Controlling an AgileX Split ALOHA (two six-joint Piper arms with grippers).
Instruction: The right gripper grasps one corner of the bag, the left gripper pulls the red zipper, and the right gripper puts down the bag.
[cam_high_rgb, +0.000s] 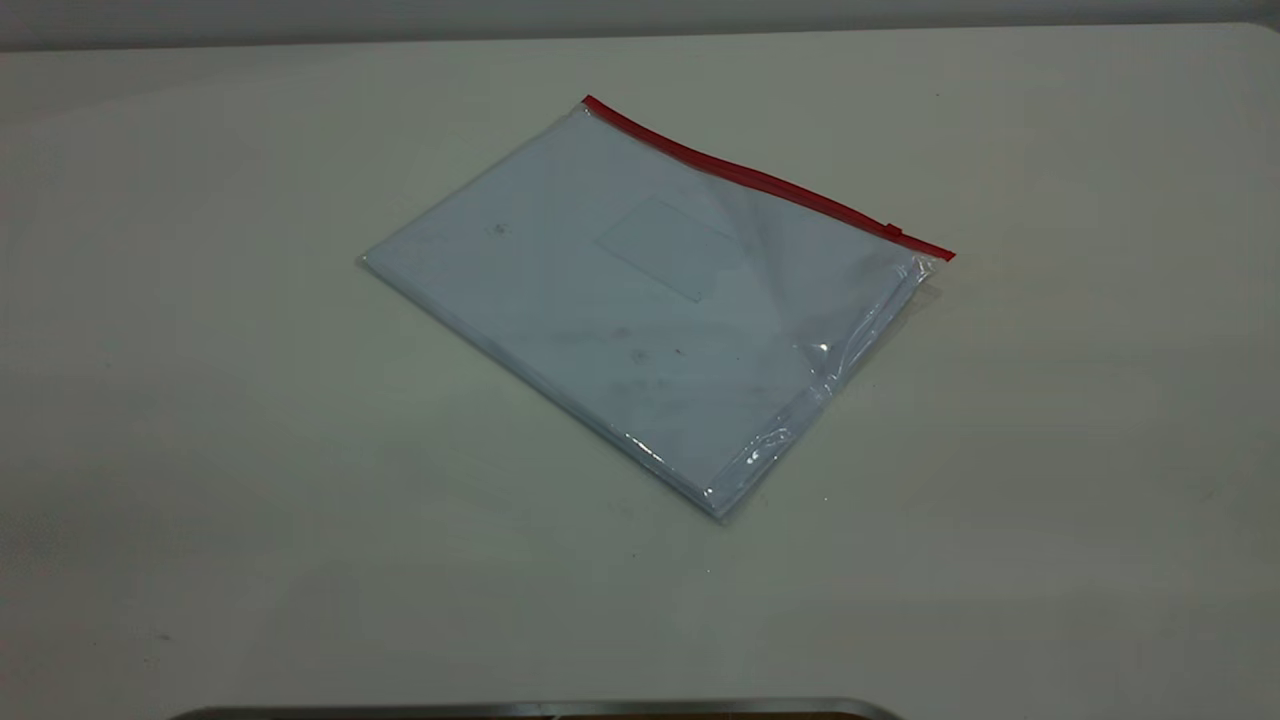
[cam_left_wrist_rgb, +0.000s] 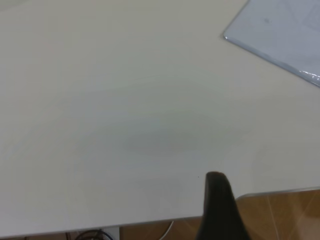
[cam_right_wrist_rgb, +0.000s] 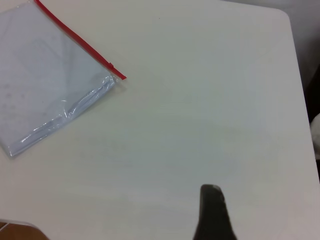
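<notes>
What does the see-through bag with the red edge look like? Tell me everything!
The bag is a flat, clear plastic pouch, pale bluish-white, with shiny creases near one short end and a faint rectangular label patch on top. A thin red zipper runs along its far long edge, and its small slider tab sits almost at the right-hand end. The bag lies flat on the pale table, turned at a slant. Nothing else touches it; neither hand is near it.

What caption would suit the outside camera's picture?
Clear bag with red zipper lying flat on a pale table, no arms in sight.
</notes>
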